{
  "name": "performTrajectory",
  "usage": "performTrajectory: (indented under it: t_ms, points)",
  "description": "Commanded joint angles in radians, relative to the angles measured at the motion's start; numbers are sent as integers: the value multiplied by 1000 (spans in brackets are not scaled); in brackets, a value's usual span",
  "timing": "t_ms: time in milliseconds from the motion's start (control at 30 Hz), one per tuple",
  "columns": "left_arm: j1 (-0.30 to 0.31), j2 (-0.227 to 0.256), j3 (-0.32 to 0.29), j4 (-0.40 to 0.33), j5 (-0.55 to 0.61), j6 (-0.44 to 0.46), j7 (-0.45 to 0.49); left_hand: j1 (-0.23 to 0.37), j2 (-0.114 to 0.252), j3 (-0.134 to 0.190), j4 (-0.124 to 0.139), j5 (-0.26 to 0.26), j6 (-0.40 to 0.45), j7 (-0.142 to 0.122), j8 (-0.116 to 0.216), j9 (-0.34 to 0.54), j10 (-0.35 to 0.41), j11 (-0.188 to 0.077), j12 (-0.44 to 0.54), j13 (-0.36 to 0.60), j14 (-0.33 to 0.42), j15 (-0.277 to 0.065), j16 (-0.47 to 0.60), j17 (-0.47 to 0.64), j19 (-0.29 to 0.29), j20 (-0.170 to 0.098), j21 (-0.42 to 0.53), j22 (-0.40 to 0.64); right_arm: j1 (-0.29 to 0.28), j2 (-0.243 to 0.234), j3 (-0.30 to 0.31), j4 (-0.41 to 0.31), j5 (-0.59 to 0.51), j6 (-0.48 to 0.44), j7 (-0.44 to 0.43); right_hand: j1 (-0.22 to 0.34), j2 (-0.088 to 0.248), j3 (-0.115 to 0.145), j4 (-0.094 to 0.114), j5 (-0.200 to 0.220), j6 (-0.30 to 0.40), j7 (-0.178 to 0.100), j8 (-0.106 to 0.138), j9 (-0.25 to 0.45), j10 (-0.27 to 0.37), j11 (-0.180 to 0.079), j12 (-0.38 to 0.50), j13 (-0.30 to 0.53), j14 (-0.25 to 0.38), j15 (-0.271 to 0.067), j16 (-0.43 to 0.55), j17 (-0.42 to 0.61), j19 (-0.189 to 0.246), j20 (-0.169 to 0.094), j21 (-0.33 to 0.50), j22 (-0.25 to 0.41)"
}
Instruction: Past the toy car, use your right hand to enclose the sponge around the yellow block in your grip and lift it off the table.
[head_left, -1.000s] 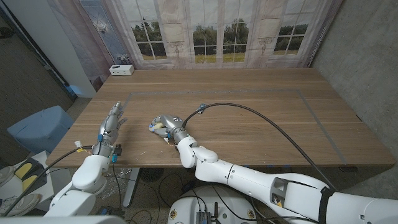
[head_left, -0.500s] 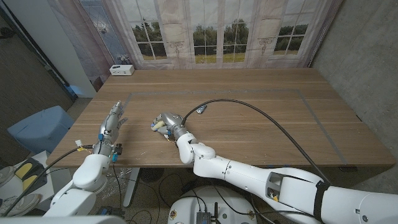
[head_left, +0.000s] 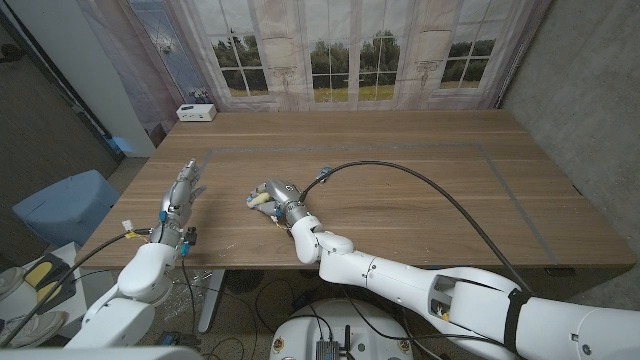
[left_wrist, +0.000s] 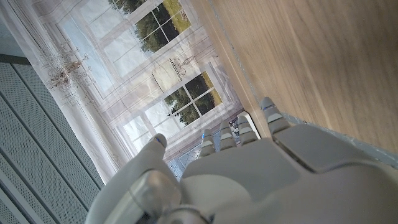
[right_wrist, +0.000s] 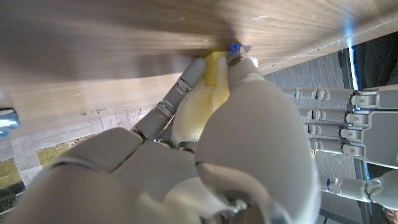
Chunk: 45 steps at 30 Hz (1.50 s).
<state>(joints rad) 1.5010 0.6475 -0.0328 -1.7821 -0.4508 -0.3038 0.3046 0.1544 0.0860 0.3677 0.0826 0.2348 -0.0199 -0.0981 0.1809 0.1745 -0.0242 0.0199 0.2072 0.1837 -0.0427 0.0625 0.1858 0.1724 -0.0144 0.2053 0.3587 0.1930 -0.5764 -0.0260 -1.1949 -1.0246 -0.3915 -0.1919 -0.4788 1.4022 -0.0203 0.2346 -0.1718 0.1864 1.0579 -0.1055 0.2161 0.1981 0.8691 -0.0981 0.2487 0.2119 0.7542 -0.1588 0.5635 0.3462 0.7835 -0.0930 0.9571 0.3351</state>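
Observation:
My right hand (head_left: 276, 196) is curled around a pale yellow sponge (head_left: 257, 200) on the near left part of the wooden table (head_left: 400, 150). In the right wrist view the sponge (right_wrist: 194, 116) is squeezed between the fingers, and a yellow block (right_wrist: 215, 61) pokes out at the fingertips, close to the tabletop. Whether the sponge is off the surface I cannot tell. My left hand (head_left: 181, 196) stays near the table's left edge with fingers apart, holding nothing; its palm (left_wrist: 261, 174) shows in the left wrist view, and its fingers (right_wrist: 348, 124) appear beside the right hand.
A black cable (head_left: 430, 190) arcs from my right wrist across the table's middle. A small white box (head_left: 196, 112) sits at the far left corner. Grey tape lines (head_left: 500, 165) mark a rectangle on the tabletop. A blue bin (head_left: 62, 205) stands off the left edge.
My right hand, with the sponge in its grip, has shifted slightly to the right and a little farther from me. The left hand has barely moved.

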Motion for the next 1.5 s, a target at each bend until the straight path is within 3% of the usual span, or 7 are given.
performTrajectory:
  t_ms: [33, 133, 767, 1500]
  points:
    - [-22, 9, 9, 3, -2, 12, -2, 3, 1, 1, -6, 0, -1, -4, 3, 1, 0, 7, -3, 4, 0, -5, -2, 3, 5, 1, -4, 3, 24, 4, 21, 126, -19, 278, -180, 163, 148, 11, -1, 0, 82, 80, 1, 4, 19, 18, 1, 3, 189, -80, -5, -1, 24, -128, 17, 6]
    - [-32, 10, 14, 6, -1, 17, 1, 3, 1, 1, -6, 0, -1, -4, 3, 1, 1, 7, -2, 4, 0, -4, -2, 3, 5, 0, -4, 3, 36, 9, 25, 162, -34, 337, -238, 169, 148, 12, -2, -1, 79, 82, -1, 4, 17, 17, -2, 3, 189, -79, -10, -4, 20, -128, 22, 7]
    - [-82, 16, 53, 18, -1, 31, 4, 3, 2, 1, -8, -1, 2, -2, 3, 1, 1, 8, -3, 4, 1, -6, -2, 3, 6, 0, -7, 3, 22, -64, 99, 31, -66, 351, -303, 188, 154, 17, 5, -2, 67, 84, -9, 6, 4, 19, -15, 6, 193, -77, -27, -16, -17, -127, 47, 12]
    - [-72, 20, 74, -31, 39, 38, 42, 3, 4, 2, -9, -2, 4, -3, 4, 1, 2, 8, -3, 4, 2, -6, -2, 3, 7, 0, -10, 3, -82, -143, 267, -124, 87, 508, -231, 195, 156, 17, 9, -2, 61, 91, -12, 7, 2, 19, -21, 8, 197, -76, -36, -21, -36, -127, 69, 14]
